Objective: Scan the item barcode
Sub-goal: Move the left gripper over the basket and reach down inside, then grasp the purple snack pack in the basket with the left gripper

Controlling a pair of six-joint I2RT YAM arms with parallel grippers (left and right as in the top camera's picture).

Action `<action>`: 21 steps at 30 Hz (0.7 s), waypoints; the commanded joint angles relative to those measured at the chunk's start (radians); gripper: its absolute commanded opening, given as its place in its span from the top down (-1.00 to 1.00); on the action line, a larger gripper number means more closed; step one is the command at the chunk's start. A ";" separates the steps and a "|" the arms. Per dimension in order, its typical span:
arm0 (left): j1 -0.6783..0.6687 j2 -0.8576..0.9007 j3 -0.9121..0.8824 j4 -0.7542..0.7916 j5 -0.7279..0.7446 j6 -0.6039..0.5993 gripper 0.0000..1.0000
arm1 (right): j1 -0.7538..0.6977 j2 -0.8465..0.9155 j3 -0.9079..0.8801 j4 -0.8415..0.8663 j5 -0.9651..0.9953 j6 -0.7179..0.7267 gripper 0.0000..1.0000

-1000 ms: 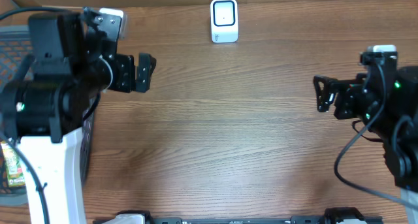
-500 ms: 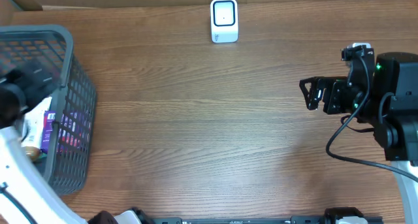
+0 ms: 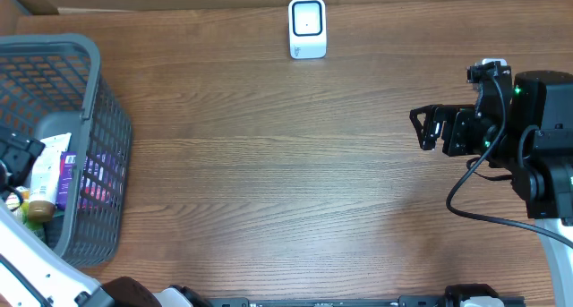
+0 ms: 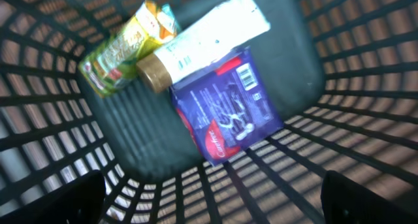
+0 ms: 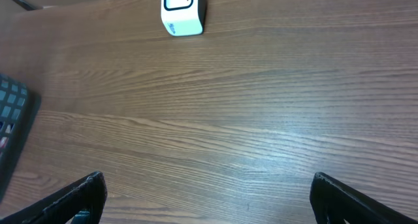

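Blue packet (image 4: 225, 103) lies in the basket (image 4: 366, 74), straight ahead of the wide-open left pincer (image 4: 219, 201).

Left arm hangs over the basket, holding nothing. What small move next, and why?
Probably lower the open left end effector onto the blue plastic packet in the grey mesh basket: its barcode faces up, and nothing is held yet.

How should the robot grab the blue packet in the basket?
Pinch the blue packet by its lower end, coming straight down from above. It lies flat with that end free, the bottle lies along its upper edge, and the basket walls block any sideways approach.
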 commanded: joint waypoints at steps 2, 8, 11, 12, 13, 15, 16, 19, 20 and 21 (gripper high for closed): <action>0.006 0.007 -0.169 0.084 -0.020 -0.042 -0.93 | 0.006 0.000 0.024 -0.005 -0.009 0.003 -1.00; 0.004 0.007 -0.383 0.225 -0.015 -0.048 -0.90 | 0.006 0.000 0.024 -0.011 -0.009 0.003 -1.00; 0.004 0.007 -0.511 0.327 -0.016 -0.066 -0.86 | 0.006 0.000 0.024 -0.011 -0.009 0.003 -1.00; 0.003 0.007 -0.546 0.362 -0.016 -0.066 -0.86 | 0.006 0.000 0.024 -0.011 -0.009 0.003 -1.00; 0.003 0.007 -0.569 0.388 -0.016 -0.066 -0.85 | 0.006 0.000 0.024 -0.011 -0.009 0.003 -1.00; 0.003 0.007 -0.622 0.453 -0.015 -0.068 -0.84 | 0.006 0.000 0.023 -0.011 -0.009 0.003 -1.00; 0.003 0.007 -0.651 0.492 -0.008 -0.075 -0.85 | 0.006 0.000 0.022 -0.010 -0.009 0.003 -1.00; 0.003 0.007 -0.711 0.579 0.024 -0.084 -0.86 | 0.006 0.003 0.022 -0.010 -0.009 0.003 -1.00; 0.003 0.007 -0.732 0.608 0.037 -0.084 -0.86 | 0.006 0.005 0.022 -0.008 -0.009 0.003 -1.00; 0.003 0.007 -0.752 0.637 0.045 -0.085 -0.86 | 0.006 0.006 0.022 -0.007 -0.010 0.003 -1.00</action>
